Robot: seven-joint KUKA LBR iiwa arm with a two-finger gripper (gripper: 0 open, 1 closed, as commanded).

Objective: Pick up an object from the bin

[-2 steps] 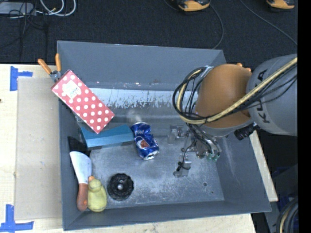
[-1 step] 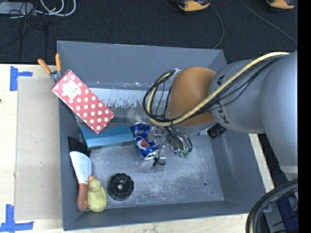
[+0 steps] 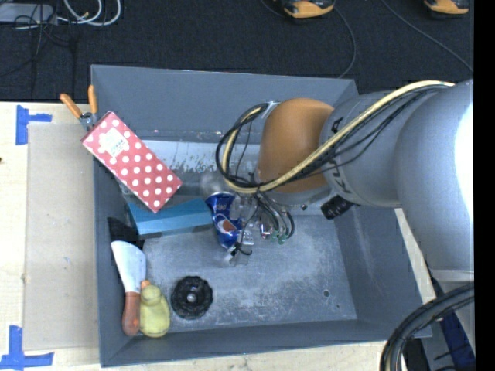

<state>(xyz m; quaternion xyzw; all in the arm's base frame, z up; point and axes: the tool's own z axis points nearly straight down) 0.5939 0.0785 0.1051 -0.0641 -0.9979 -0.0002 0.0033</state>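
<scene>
Packet (image 3: 223, 216) of crumpled blue material, shiny, with a red and white patch on its lower part, sits near the middle of the grey bin (image 3: 309, 280), slightly left of centre. It stands bunched up rather than flat. Its left side is close to the right end of a flat light-blue box (image 3: 166, 216); whether the two touch cannot be told.

From the camera view's right the silver arm (image 3: 418, 153) reaches in over the bin's right wall, its wrist under an orange cover (image 3: 298, 141) with black and yellow cables (image 3: 236, 149) looping around it. The wrist points downward, and the gripper (image 3: 238, 252) hangs low over the floor, right against the blue packet's right and lower edge. Whether the gripper is wide, narrow or clamped on the packet cannot be told, since cables and the packet itself crowd that spot.

Leaning on the left wall is a pink box with white dots (image 3: 131, 161), tilted over the light-blue box. Along the near left corner lie a white-bladed tool with a brown handle (image 3: 130, 280), a yellow toy (image 3: 155, 311) just beside it, and a black round knob (image 3: 191, 296), all well apart from the gripper.
</scene>
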